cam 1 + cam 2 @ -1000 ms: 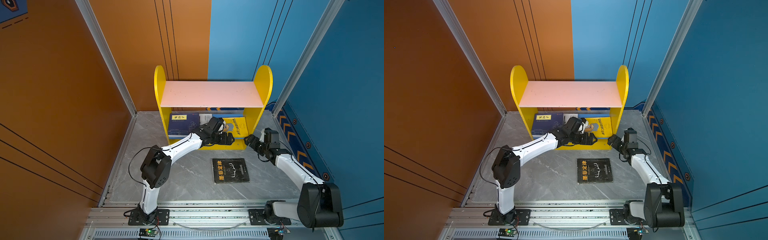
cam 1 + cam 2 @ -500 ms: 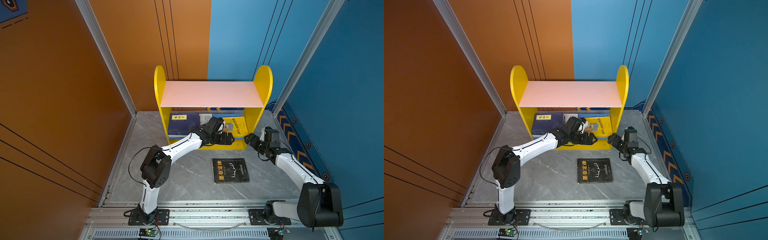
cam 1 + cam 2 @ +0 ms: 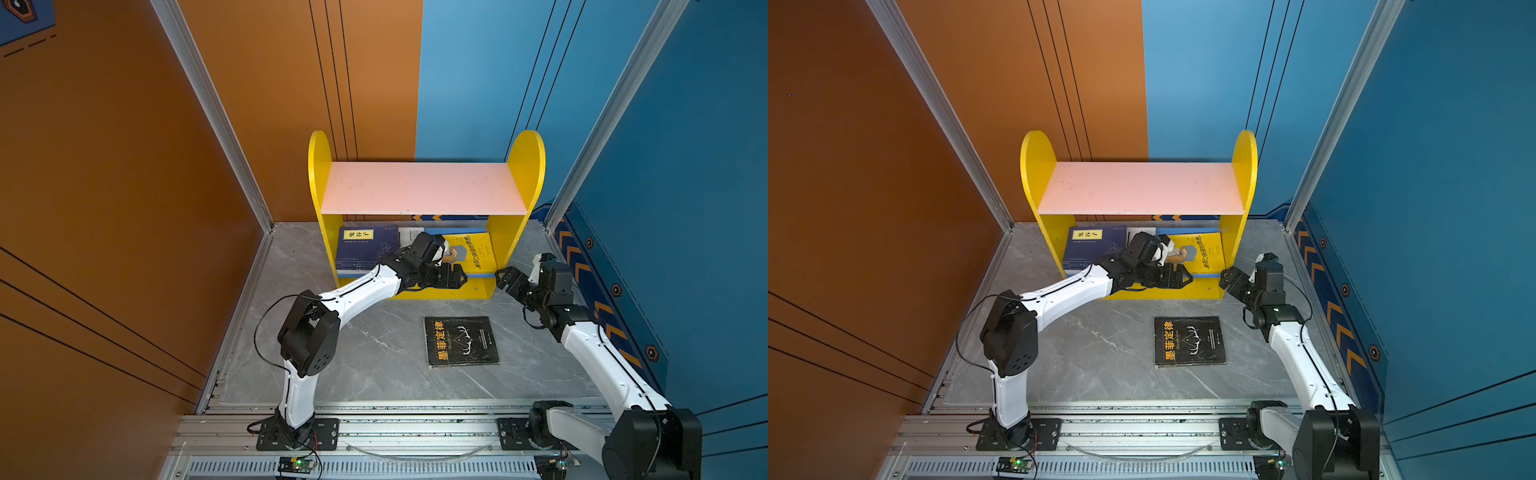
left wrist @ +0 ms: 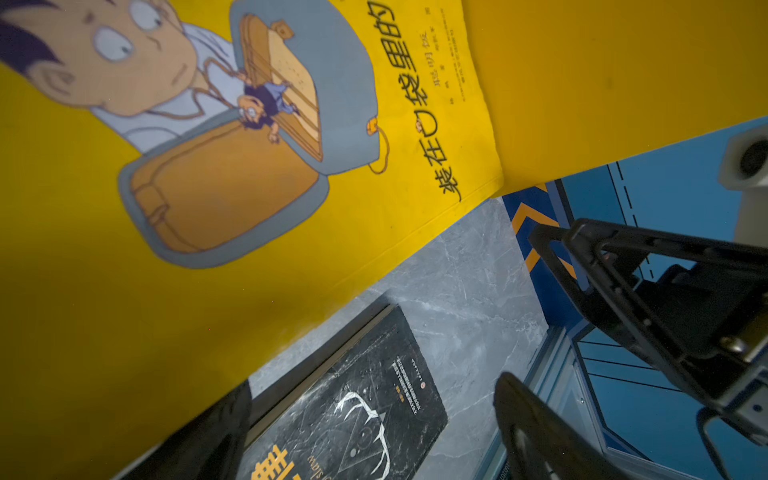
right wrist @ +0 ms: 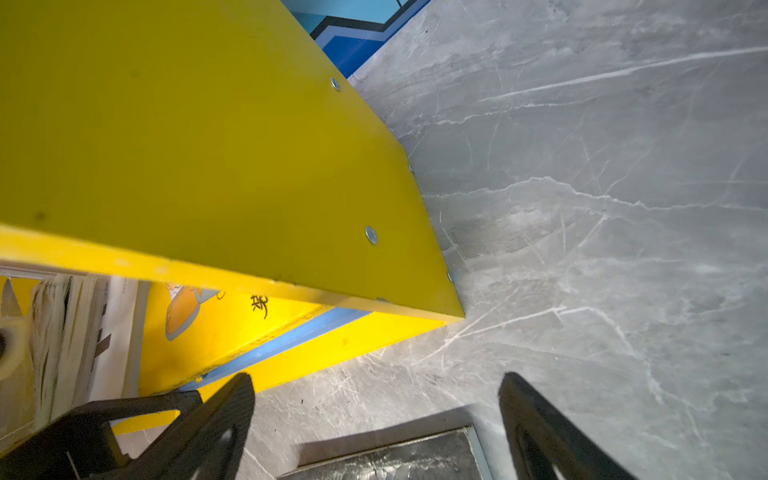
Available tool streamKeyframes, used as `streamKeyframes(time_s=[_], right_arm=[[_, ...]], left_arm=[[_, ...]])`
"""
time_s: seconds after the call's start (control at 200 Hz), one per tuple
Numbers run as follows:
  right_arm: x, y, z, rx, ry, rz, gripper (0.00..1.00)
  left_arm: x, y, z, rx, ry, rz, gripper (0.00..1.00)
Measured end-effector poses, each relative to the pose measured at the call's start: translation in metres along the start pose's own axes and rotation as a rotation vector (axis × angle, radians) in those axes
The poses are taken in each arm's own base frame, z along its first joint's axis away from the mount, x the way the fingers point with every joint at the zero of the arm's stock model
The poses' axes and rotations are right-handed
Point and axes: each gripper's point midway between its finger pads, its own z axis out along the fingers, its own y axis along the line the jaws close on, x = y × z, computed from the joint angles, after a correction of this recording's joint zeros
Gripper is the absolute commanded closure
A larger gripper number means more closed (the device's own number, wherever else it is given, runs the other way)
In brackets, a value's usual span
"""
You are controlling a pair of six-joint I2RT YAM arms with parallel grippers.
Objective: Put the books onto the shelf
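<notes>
The black book is lying flat on the grey worktop, in front of the shelf and apart from it. As far as both top views show, it is the only book not yet put away. The yellow book and a navy book are resting on the lower board, with a white book partly hidden between them.

The left hand is hovering open and empty just in front of the yellow book. The right hand is hanging open and empty beside the shelf's right side panel.

The black book is looking thin and light, so it is probably going to bend if lifted by one corner, and its cover is likely to slide on the smooth stone. Lying flush, it is offering no gap for a finger — taking it at the spine edge, after tipping one side up, seems the surest hold.
</notes>
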Motion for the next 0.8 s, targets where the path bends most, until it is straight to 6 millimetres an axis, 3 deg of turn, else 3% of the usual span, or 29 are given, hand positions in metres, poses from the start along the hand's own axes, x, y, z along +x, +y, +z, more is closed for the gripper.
streamKeyframes(time_s=[0.115,0.255,0.401,0.656,0.681,0.801], right_arm=[[0.007,-0.004,-0.002,0.01,0.015,0.004,0.06],[0.026,-0.014,-0.002,0.03,0.058,0.024,0.07],[0.06,-0.026,-0.002,0.063,0.138,0.04,0.07],[0.109,-0.05,-0.007,0.125,0.255,0.071,0.08],[0.113,-0.051,-0.008,0.13,0.262,0.074,0.08],[0.125,-0.06,-0.009,0.153,0.29,0.094,0.08]], left_arm=[[-0.002,0.002,-0.014,0.002,-0.037,0.003,0.08],[0.011,0.003,-0.03,0.001,-0.056,0.012,0.08],[0.053,0.005,-0.035,-0.004,-0.017,0.033,0.09],[0.121,0.021,-0.023,-0.128,0.082,0.081,0.13],[0.127,0.023,-0.022,-0.143,0.09,0.086,0.18],[0.145,0.03,-0.015,-0.187,0.124,0.088,0.24]])
